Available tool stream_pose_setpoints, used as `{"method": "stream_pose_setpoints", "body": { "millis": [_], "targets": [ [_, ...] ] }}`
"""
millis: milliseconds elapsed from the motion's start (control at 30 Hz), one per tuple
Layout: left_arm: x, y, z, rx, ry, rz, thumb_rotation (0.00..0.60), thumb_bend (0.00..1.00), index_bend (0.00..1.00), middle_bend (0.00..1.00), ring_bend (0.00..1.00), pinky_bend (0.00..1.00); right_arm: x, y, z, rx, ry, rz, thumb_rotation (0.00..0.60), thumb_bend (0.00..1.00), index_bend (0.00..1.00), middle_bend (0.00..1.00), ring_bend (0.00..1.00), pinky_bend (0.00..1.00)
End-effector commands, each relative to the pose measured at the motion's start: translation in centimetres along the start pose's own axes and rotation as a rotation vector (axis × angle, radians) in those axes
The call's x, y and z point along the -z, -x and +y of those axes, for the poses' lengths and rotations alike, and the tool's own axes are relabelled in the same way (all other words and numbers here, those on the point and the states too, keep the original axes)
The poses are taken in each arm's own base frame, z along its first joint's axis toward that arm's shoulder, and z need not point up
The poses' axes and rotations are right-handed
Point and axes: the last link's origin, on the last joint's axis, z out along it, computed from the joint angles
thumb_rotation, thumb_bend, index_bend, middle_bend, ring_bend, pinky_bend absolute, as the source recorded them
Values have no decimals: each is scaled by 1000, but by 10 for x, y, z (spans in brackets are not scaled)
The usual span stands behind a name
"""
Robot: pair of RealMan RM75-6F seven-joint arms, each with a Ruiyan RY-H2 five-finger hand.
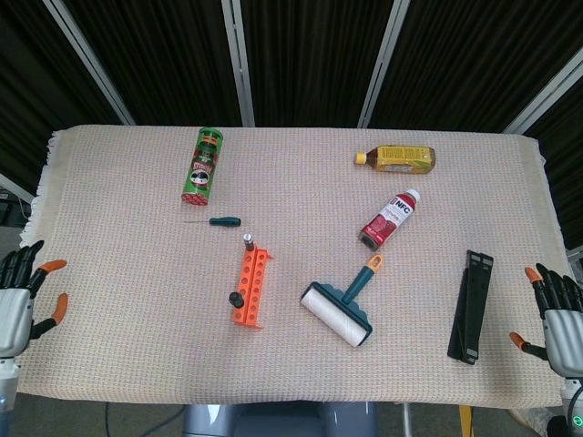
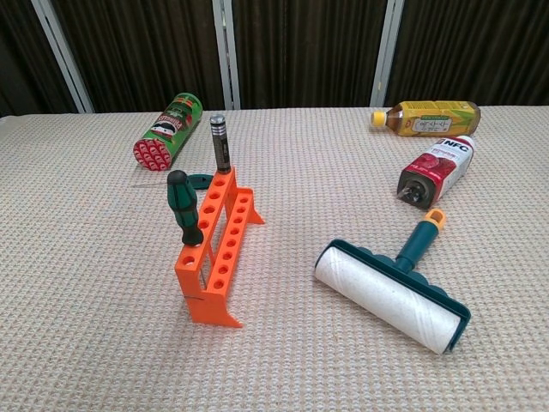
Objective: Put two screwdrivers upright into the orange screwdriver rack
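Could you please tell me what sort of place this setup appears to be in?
Probably a robot test bench, not a home: a cloth-covered table backed by dark curtains, strewn with unrelated items such as an orange rack, lint roller and bottles.

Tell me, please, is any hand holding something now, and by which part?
Nothing is held. The left hand and the right hand are both empty with fingers apart, at the table's near edges, far from the orange rack.
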Motion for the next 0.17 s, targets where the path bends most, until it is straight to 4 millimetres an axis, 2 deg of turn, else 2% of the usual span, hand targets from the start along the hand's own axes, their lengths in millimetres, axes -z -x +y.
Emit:
{"method": "stream_pose_setpoints", "body": {
  "millis": [33, 167],
  "targets": [
    [20, -6, -15, -30, -65, -13, 599, 384, 260, 19, 0, 0, -2, 2, -4, 0, -16, -12, 600, 0, 0, 0, 0, 0],
    [37, -9, -23, -62, -79, 3, 599, 322, 260, 21, 0, 0, -3, 3, -8, 6, -32, -11, 600, 0, 0, 0, 0, 0]
  ]
}}
